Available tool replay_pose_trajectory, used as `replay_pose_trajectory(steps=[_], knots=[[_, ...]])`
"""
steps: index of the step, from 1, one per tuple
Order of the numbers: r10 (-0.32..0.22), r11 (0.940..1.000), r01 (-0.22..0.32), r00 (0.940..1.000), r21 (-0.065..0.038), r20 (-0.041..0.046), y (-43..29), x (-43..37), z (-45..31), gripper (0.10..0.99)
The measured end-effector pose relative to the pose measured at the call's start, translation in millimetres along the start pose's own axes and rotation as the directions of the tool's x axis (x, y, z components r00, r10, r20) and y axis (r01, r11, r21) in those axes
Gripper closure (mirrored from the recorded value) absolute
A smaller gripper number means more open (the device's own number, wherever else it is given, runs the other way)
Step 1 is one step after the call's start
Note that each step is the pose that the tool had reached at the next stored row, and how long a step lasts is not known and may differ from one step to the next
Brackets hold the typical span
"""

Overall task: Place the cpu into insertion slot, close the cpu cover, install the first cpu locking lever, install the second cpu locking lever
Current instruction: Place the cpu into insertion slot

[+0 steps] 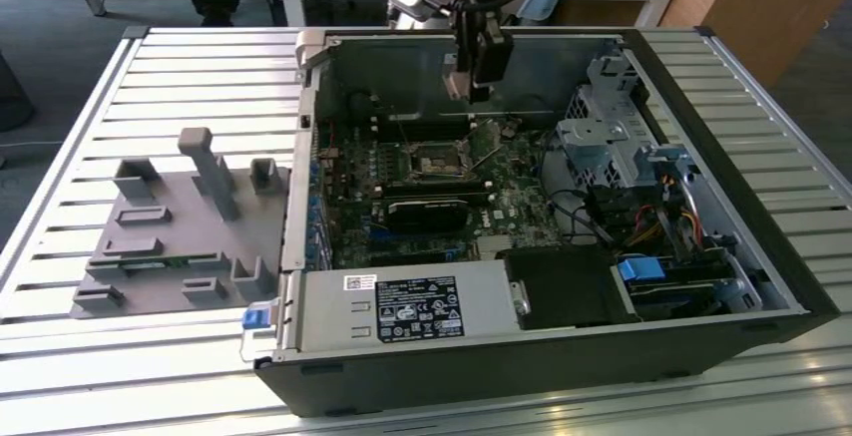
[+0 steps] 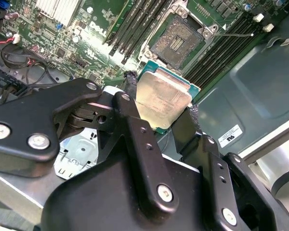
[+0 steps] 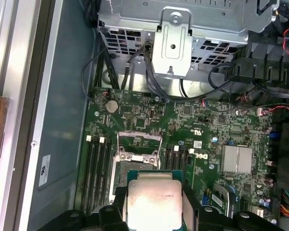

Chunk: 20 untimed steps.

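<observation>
Slatted metal table (image 1: 80, 107) underneath, open computer case (image 1: 533, 376) on top of it, grey moulded fixture (image 1: 174, 226) lying off to the exterior view's left: that was the stage. And up over the case hung my gripper (image 1: 469, 85), well clear of the green circuit board (image 1: 506, 182).

What did I have? The cpu (image 2: 164, 98), pinched by two opposite edges between my black fingers (image 2: 131, 89), pale metal top facing my wrist cameras. So the claw was clamped on the chip, parted just as far as the chip is wide, and touching nothing else that I could see.

Now, the relation that mattered. The insertion slot (image 2: 176, 41) lay down on the board, below the chip and a little beyond its far edge in the second wrist view. Dark centre bare, silvery rim all round, clear air between the two, no contact at all.

The cpu cover (image 3: 138, 155) looked swung back off the slot in the first wrist view, green board showing through its window. By my reckoning nothing barred the way down.

A square chip has no long axis to speak of. Its edges seemed roughly in line with the slot's rim. It rode about level with the board, though I couldn't swear to the tilt.
</observation>
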<state>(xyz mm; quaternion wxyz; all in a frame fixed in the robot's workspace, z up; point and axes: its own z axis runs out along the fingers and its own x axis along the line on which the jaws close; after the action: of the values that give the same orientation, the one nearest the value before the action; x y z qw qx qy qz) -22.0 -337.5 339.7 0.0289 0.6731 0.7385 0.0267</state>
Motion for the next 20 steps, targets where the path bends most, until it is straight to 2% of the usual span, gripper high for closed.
replay_pose_trajectory(steps=[20], knots=[[0.001, 1.0, -0.001, 1.0, 0.003, -0.0003, -1.5, 0.7, 13.5, 0.549]])
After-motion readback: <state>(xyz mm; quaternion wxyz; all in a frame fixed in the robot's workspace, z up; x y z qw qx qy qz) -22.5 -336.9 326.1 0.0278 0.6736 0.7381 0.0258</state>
